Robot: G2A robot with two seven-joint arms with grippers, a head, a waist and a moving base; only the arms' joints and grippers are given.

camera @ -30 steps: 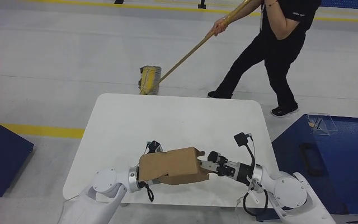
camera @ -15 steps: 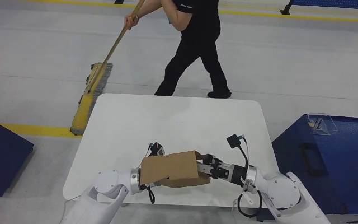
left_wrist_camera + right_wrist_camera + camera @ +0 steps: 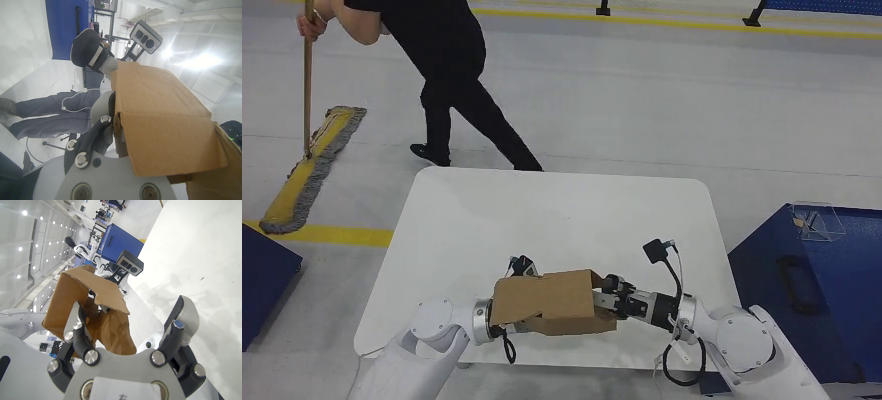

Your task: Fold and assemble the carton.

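Observation:
A brown cardboard carton is held just above the near part of the white table. It is partly folded, with one end open and loose flaps. My left gripper sits at the carton's left end, shut on it. In the left wrist view the carton spans the gap between the fingers of the left gripper. My right gripper is at the open right end. In the right wrist view that gripper is open, one finger inside the carton and the other outside.
A blue cabinet stands right of the table with a clear plastic stand on top. The table's far half is bare white surface. Its near edge lies just below both arms.
The right gripper has slid a little to the left, further into the carton's open end. The carton has shifted slightly towards me.

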